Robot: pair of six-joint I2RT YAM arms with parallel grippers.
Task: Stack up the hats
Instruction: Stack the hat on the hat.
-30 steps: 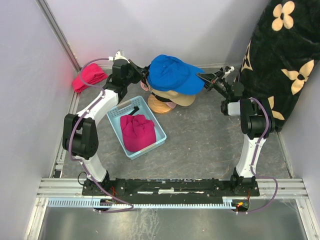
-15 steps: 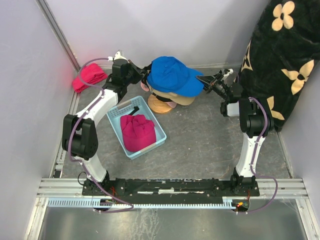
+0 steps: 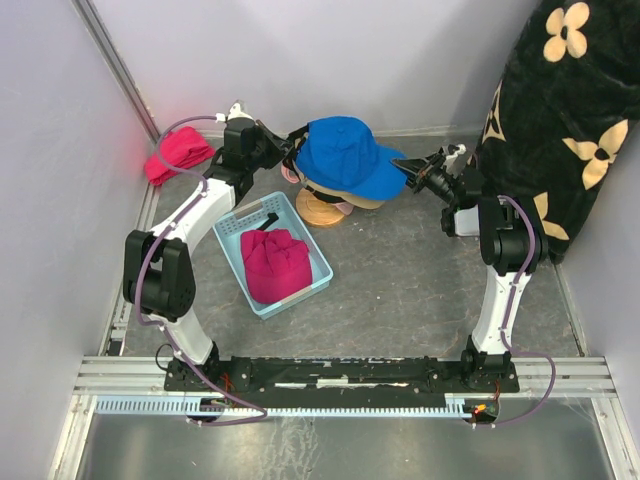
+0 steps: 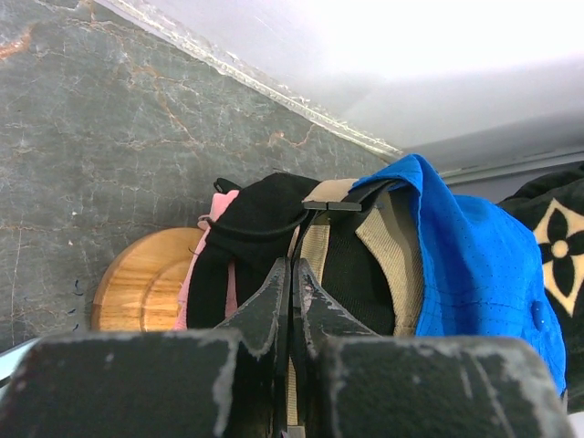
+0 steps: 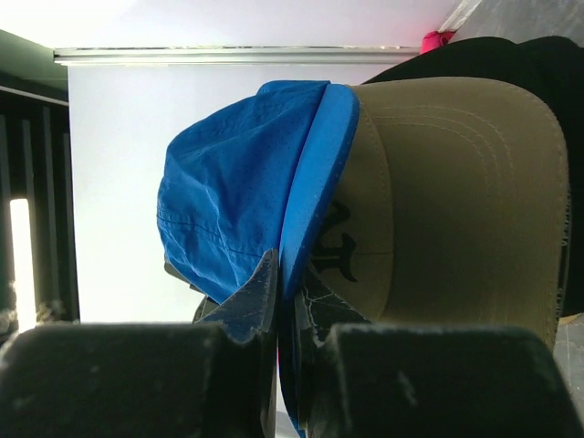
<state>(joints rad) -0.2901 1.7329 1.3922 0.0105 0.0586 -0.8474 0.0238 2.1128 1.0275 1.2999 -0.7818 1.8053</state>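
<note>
Blue basket [image 3: 299,297], magenta hat [image 3: 275,264] inside

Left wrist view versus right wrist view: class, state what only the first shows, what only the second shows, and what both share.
Only the left wrist view: the round wooden stand base and the caps' rear straps. Only the right wrist view: the tan cap's curved brim, a dark embroidered logo, and the right gripper pinching the blue fabric cap by its brim. Both: that blue cap lying over tan fabric.
</note>
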